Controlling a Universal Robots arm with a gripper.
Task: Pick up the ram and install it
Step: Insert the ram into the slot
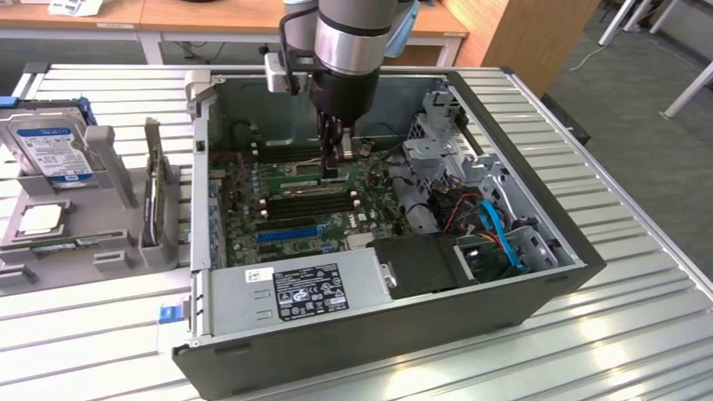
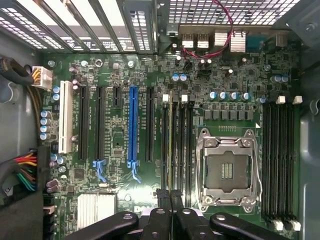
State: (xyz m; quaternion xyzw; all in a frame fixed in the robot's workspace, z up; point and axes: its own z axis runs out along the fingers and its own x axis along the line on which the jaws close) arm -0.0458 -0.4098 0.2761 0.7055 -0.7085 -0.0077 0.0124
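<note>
Inside the open computer case (image 1: pixel 557 276) on the counter (image 1: pixel 635 351), the end effector (image 2: pixel 168 197) is pinching nearly closed on the thin ram (image 2: pixel 171 140), holding it edge-on along the black memory slots (image 2: pixel 186 145), apparently aligning it for seating.

I am reaching down into the open computer case (image 1: pixel 390 359), which is lying on its side on the slatted metal table (image 1: pixel 624 334). My gripper (image 1: pixel 336 167) is hanging low over the motherboard (image 1: pixel 373 219), fingers drawn together, near the black memory slots (image 1: pixel 306 203). A thin RAM stick is sitting edge-on between the fingers. The blue expansion slot (image 1: pixel 292 232) is lying closer to the labelled power supply (image 1: pixel 300 288). A hard drive (image 1: pixel 50 150) is standing in a grey holder (image 1: pixel 112 167) outside the case, at the exterior view's left.
</note>
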